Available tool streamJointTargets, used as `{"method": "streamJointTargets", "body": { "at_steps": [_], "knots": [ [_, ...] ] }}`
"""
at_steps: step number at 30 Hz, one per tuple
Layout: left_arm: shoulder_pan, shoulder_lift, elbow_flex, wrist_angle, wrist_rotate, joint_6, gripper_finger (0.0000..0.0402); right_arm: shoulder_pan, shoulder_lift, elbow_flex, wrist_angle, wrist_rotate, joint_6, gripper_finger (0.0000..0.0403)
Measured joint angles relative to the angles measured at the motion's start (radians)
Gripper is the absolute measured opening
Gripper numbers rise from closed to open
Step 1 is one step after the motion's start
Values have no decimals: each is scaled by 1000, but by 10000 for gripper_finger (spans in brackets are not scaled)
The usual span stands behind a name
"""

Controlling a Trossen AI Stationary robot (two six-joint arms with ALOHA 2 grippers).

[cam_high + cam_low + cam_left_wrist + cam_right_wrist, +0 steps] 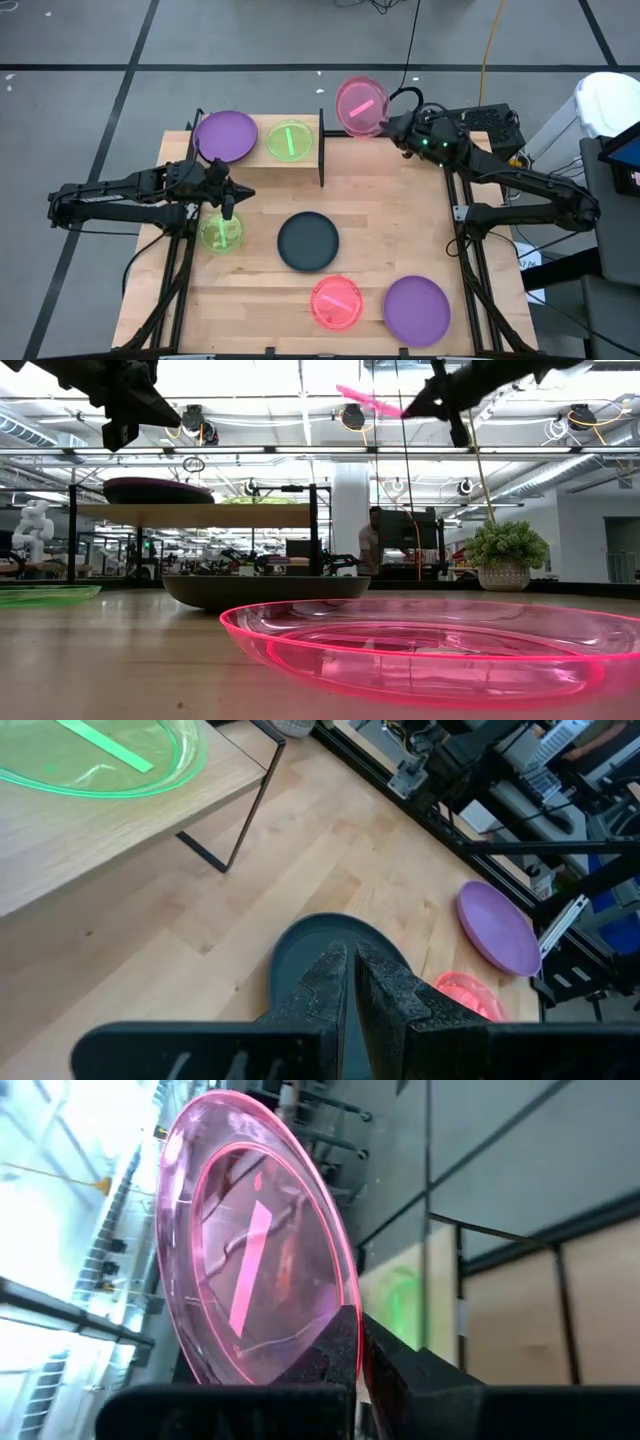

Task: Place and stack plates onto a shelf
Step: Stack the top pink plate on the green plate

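Note:
My right gripper [393, 125] is shut on a translucent pink plate [360, 105] and holds it high in the air past the shelf's right black end panel [321, 150]. The shelf [258, 160] carries a purple plate [225, 135] and a green plate [290, 140] side by side. My left gripper [229, 210] hangs shut and empty above a green plate [221, 234] lying on the table. A dark plate [307, 241], a pink plate [336, 302] and a purple plate [417, 310] also lie flat on the table. My right gripper pinches the pink plate's rim [345, 1308] between its two fingers [400, 1370]. The fingers come in roughly level from the table's right side. The plate is lifted clear, well above the shelf top [372, 402], lying nearly flat and reaching out beyond the fingertips.
The shelf's thin black end panels stand upright at both of its ends. Arm mounts and frame rails run along the table's left and right edges. A white object [608, 100] and equipment stand off the table on the right.

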Motion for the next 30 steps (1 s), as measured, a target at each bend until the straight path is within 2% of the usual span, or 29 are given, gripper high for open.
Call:
{"method": "streamJointTargets", "body": {
  "at_steps": [12,24,30],
  "knots": [
    [0,0,0,24,-3,-17,28,1,95,185,-25,-32,-52,0],
    [-2,0,0,36,-3,-56,28,1,278,303,0,-194,-65,0],
    [-44,0,0,36,-3,-102,28,1,366,342,51,-259,-59,0]
  ]
}}
